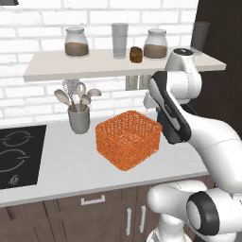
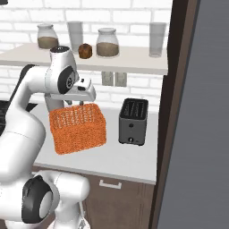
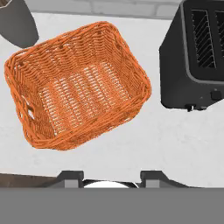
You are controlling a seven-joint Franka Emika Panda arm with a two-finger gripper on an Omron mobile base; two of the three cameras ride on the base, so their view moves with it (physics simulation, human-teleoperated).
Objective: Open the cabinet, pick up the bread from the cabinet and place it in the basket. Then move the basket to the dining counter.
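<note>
The bread (image 1: pixel 136 54) (image 2: pixel 85 50), a small dark-brown lump, stands on an open white wall shelf (image 1: pixel 61 66) between a tall glass and a jar. Below it the orange basket (image 1: pixel 127 139) (image 2: pixel 77 127) (image 3: pixel 78 87) sits empty on the white worktop. My gripper (image 2: pixel 80 102) (image 3: pixel 111 177) hangs above the basket's near side and points down. Its fingertips (image 3: pixel 70 177) are apart with nothing between them, well below the bread. The dining counter is out of view.
Right of the basket stands a dark toaster (image 2: pixel 133 121) (image 3: pixel 197 57). A grey utensil holder (image 1: pixel 79 118) is at its left and a black hob (image 1: pixel 19 156) further left. Glass jars (image 1: pixel 76 42) (image 1: pixel 155 44) and glasses (image 1: pixel 119 41) share the shelf. A tall dark panel (image 2: pixel 174 112) closes the right side.
</note>
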